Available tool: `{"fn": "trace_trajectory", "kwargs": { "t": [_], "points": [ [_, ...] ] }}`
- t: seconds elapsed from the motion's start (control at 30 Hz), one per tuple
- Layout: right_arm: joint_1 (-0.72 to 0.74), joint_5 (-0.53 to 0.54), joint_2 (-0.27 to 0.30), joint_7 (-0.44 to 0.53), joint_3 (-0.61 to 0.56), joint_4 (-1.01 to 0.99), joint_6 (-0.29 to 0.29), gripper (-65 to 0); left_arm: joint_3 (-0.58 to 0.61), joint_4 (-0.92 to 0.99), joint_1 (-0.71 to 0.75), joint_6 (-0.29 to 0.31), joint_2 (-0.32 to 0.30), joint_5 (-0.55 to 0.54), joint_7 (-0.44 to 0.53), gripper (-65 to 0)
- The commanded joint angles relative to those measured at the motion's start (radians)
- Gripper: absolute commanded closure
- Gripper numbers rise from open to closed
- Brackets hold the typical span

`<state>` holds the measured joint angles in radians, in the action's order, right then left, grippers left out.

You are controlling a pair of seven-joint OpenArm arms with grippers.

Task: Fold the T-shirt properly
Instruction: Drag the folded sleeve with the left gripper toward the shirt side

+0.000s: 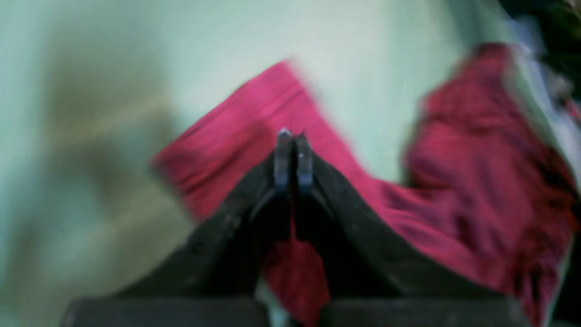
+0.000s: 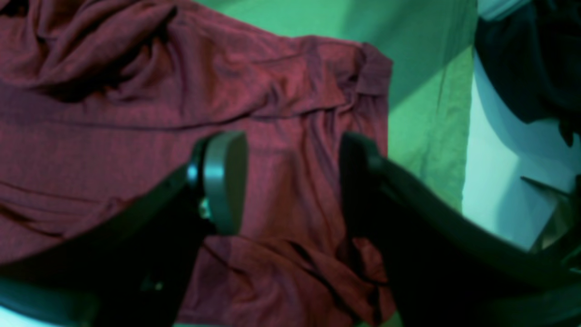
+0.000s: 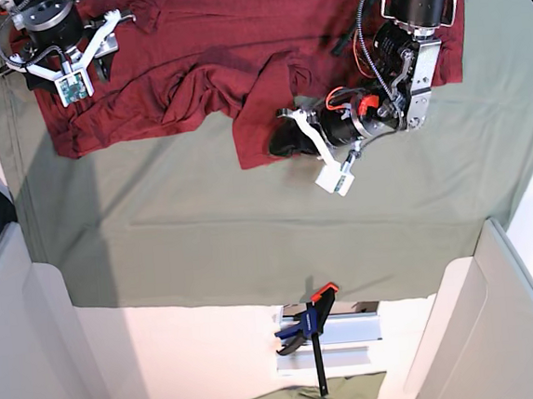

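plain dark red thin knit long-sleeved T-shirt (image 3: pixel 188 48), no print | olive-green cloth sheet (image 3: pixel 251 238), plain | blue-and-orange bar clamp (image 3: pixel 308 331) with black bar

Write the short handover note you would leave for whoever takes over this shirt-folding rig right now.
Left gripper: jaws together over a sleeve of the T-shirt; whether cloth is pinched is hidden by blur.
Right gripper: open, hanging above the shirt's other end, holding nothing.
T-shirt: crumpled along the far edge of the olive-green sheet, sleeve flap dragged toward the middle.
Done: no neat fold yet.
Left: spread it flat, fold sleeves in, fold the body.
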<state>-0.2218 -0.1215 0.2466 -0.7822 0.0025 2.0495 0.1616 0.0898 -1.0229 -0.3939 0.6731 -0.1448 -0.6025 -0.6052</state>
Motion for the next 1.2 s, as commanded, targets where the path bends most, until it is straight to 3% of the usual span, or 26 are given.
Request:
{"fn": "trace_trajectory", "kwargs": {
  "t": [0.0, 0.13, 0.3, 0.43, 0.47, 0.53, 0.57, 0.6, 0.73, 0.9, 1.17],
  "points": [
    [0.008, -0.002, 0.005, 0.022, 0.005, 0.019, 0.0, -32.7, -0.023, -0.063, -0.032, 0.025, -0.012, -0.05, -0.003, 0.0],
    [0.008, -0.002, 0.005, 0.023, 0.005, 0.019, 0.0, -32.7, -0.057, -0.239, -0.023, 0.025, -0.071, -0.192, -0.111, 0.0],
    [0.008, -0.002, 0.005, 0.023, 0.005, 0.019, 0.0, -32.7, -0.058, -0.351, -0.015, 0.025, -0.131, -0.261, -0.189, 0.0],
    [0.007, -0.002, 0.005, 0.022, 0.005, 0.019, 0.0, -32.7, -0.056, -0.342, 0.019, 0.025, -0.132, -0.214, -0.179, -0.3],
    [0.008, -0.002, 0.005, 0.022, 0.005, 0.019, 0.0, -32.7, -0.056, -0.336, 0.034, 0.025, -0.132, -0.195, -0.16, -5.6],
    [0.008, -0.002, 0.005, 0.022, 0.005, 0.019, 0.0, -32.7, -0.056, -0.317, 0.063, 0.025, -0.132, -0.144, -0.116, -26.2],
    [0.008, -0.002, 0.005, 0.022, 0.005, 0.019, 0.0, -32.7, -0.056, -0.3, 0.071, 0.0, -0.132, -0.124, -0.084, -35.1],
    [0.008, -0.002, 0.005, 0.022, 0.005, 0.019, 0.0, -32.7, -0.056, -0.28, 0.075, -0.039, -0.132, -0.106, -0.048, -39.0],
    [0.008, -0.002, 0.005, 0.022, 0.005, 0.019, 0.0, -32.7, -0.056, -0.183, 0.07, -0.103, -0.108, -0.011, 0.045, -39.4],
    [0.008, -0.002, 0.005, 0.019, 0.005, 0.019, 0.0, -32.7, -0.055, -0.05, 0.044, -0.218, -0.037, 0.101, 0.005, -39.3],
    [0.008, -0.002, 0.005, 0.019, 0.005, 0.019, 0.0, -32.7, -0.046, -0.027, 0.037, -0.22, 0.0, 0.106, -0.032, -39.3]
  ]
}}
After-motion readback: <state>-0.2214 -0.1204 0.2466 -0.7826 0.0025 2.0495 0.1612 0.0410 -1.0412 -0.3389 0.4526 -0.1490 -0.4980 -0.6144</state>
